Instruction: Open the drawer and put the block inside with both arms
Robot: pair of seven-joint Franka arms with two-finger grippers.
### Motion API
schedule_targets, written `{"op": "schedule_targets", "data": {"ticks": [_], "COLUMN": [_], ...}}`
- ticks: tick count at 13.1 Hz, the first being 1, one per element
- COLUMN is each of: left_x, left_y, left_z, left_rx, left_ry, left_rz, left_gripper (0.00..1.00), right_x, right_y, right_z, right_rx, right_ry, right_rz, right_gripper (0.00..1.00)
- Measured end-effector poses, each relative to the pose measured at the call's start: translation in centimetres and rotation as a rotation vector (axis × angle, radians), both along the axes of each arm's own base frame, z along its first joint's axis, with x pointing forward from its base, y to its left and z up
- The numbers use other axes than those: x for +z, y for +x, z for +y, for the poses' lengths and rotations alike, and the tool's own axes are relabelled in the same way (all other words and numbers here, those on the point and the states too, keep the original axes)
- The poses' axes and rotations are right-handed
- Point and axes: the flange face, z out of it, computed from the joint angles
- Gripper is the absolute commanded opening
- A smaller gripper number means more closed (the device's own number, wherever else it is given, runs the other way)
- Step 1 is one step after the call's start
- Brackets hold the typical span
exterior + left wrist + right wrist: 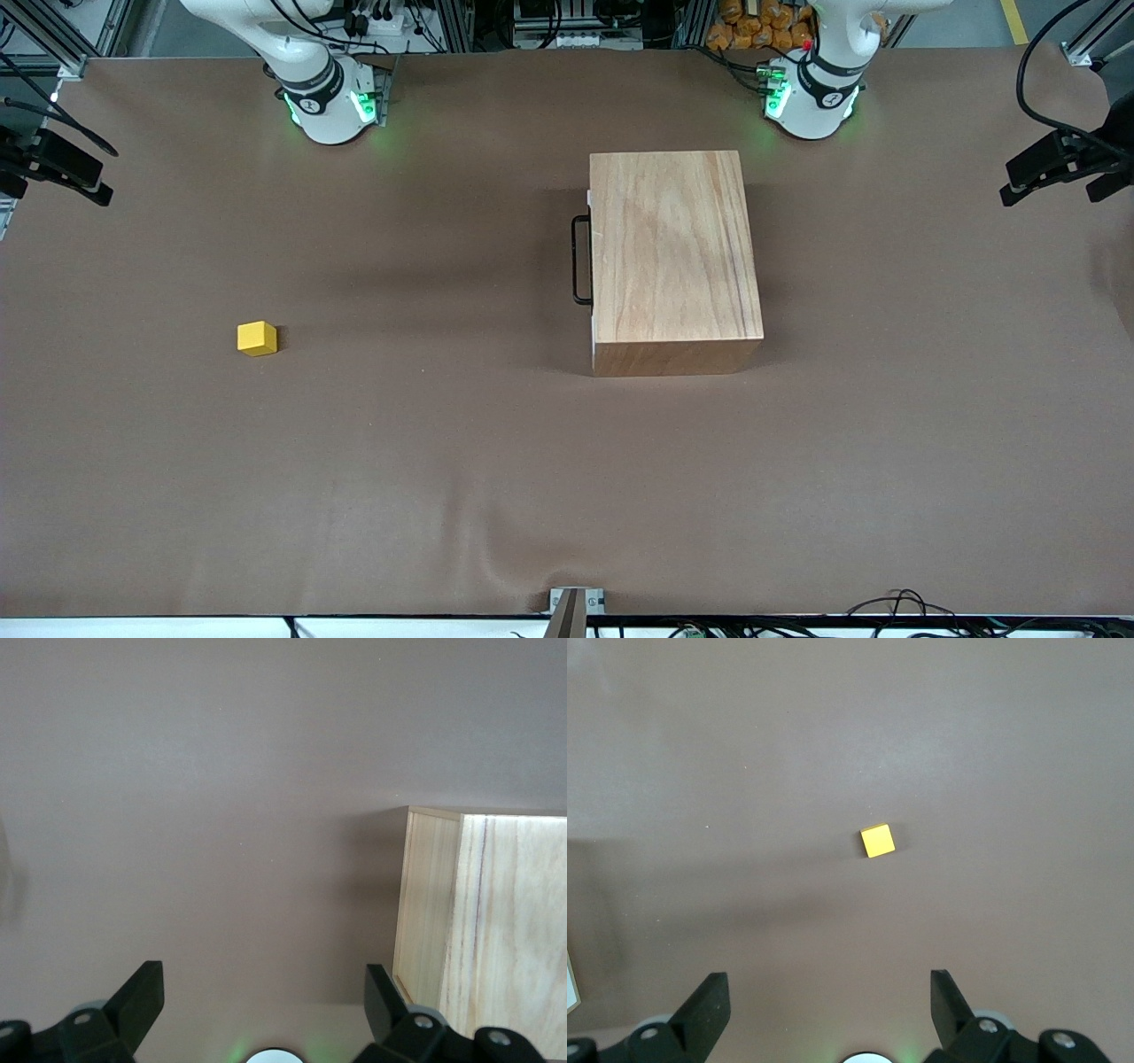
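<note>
Nothing done yet, as far as I can judge: the drawer (pixel 591 257) is shut flush in its wooden box (pixel 673 248), only a thin white strip of its front shows along the box edge, with the black U-shaped handle (pixel 580 260) sticking out toward the right arm's end of the tabletop (pixel 567 461). Everything is left: pull the drawer open, pick up the block, drop it inside. The block (pixel 257 338) is a small bright yellow cube, clean edges, sitting flat and alone on the brown tabletop, well apart from the box, toward the right arm's end and a bit nearer the front camera than the handle. The box is light wood with visible grain, much bigger than the block, standing near the middle of the tabletop. Both arms look parked high; in the front view only their green-lit bases, lower links and black grippers show. The right gripper (pixel 828 997) hangs over bare tabletop with the block in its wrist view ahead of it, fingers spread wide, holding nothing. The left gripper (pixel 264 992) hangs over bare tabletop just beside the box, a corner of the box in its wrist view; its fingers are spread wide too, nothing between them. The handle faces open tabletop, so access to it looks unobstructed.
</note>
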Motion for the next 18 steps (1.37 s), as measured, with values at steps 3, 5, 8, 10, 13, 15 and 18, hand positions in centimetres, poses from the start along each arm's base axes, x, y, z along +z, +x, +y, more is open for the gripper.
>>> {"op": "schedule_targets", "data": {"ticks": [3, 5, 8, 10, 13, 15, 18], "left_x": [-0.1, -0.1, -0.1, -0.2, -0.4, -1.0, -2.4], "left_y": [0.0, 0.0, 0.0, -0.1, -0.1, 0.0, 0.4], "left_z": [-0.1, -0.2, -0.2, -0.3, -2.0, -5.0, -10.6], "left_rx": [-0.002, -0.003, -0.004, -0.006, -0.025, -0.028, -0.007], "left_ry": [0.0, 0.0, 0.0, 0.001, 0.001, 0.005, 0.012], "left_rz": [0.006, 0.007, 0.009, 0.013, 0.018, 0.03, 0.049], "left_gripper": [1.0, 1.0, 1.0, 1.0, 1.0, 1.0, 1.0], "right_x": [0.0, 0.0, 0.0, 0.0, -0.1, -0.1, -0.1], "right_y": [0.0, 0.0, 0.0, 0.0, 0.0, 0.0, 0.0], "right_z": [-0.1, -0.2, -0.4, -0.4, -0.3, -0.3, -0.3], "right_rx": [-0.001, -0.004, -0.007, -0.007, -0.006, -0.006, -0.007], "right_ry": [0.0, 0.0, 0.0, 0.0, 0.0, 0.0, 0.0], "right_rz": [0.001, 0.002, 0.003, 0.003, 0.003, 0.004, 0.004], "right_gripper": [1.0, 1.0, 1.0, 1.0, 1.0, 1.0, 1.0]}}
